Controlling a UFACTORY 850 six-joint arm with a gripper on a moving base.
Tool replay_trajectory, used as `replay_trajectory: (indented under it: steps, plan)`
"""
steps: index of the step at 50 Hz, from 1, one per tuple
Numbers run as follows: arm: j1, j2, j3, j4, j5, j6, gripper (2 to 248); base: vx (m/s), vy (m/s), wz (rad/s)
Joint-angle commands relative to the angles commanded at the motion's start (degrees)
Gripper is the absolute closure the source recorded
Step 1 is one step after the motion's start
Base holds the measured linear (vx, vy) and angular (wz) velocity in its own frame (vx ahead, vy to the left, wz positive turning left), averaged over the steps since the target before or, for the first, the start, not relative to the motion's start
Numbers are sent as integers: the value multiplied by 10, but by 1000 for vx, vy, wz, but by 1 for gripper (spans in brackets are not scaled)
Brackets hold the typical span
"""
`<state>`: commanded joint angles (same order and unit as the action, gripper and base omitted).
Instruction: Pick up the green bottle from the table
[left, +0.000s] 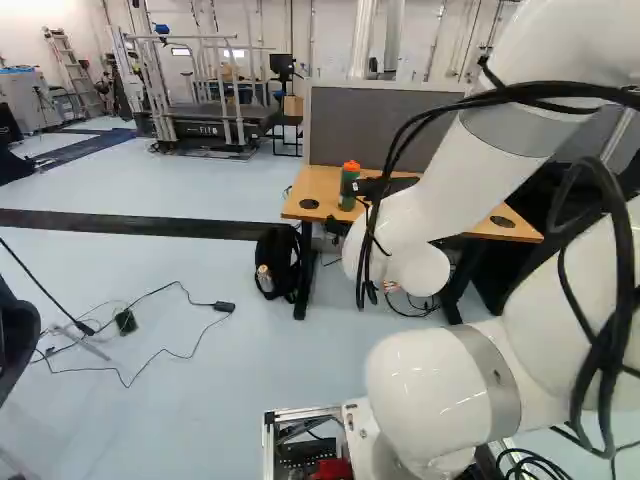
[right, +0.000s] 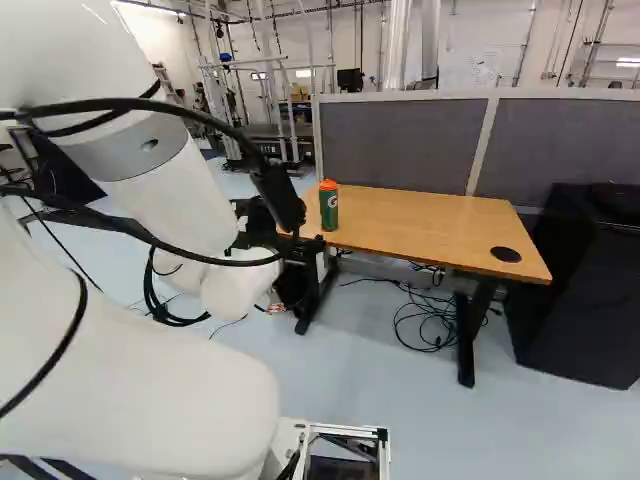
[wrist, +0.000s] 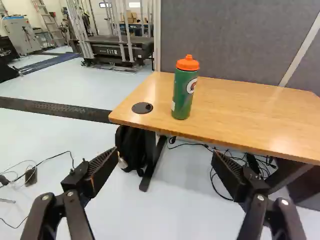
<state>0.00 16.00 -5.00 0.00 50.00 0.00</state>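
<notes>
We have our gripper (left: 345, 207) spread wide, holding nothing. Ahead of it, beyond its fingertips, we see the green squeeze bottle (wrist: 182, 97), orange-capped with a pale round emblem, upright on the wood-topped desk (wrist: 245, 110).

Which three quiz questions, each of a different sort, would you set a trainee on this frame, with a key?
1. What colour is the cap of the bottle?
a) blue
b) orange
c) white
2. True or false: the gripper is shut on the bottle.
3. Fill in "upright" or "lying": the bottle is ____ on the table.

Key: 1 b; 2 false; 3 upright.
</notes>
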Motion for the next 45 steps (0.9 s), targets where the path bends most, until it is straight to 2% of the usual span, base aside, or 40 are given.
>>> replay_trajectory:
  steps: [24, 25, 45]
  plan:
    - [0, 0, 0, 0, 0, 0, 3, 180, -1, -33]
    - [0, -16, -14, 0, 0, 0, 3, 164, 5, -16]
    - [-4, -78, -69, 0, 0, 0, 3, 21, 0, 0]
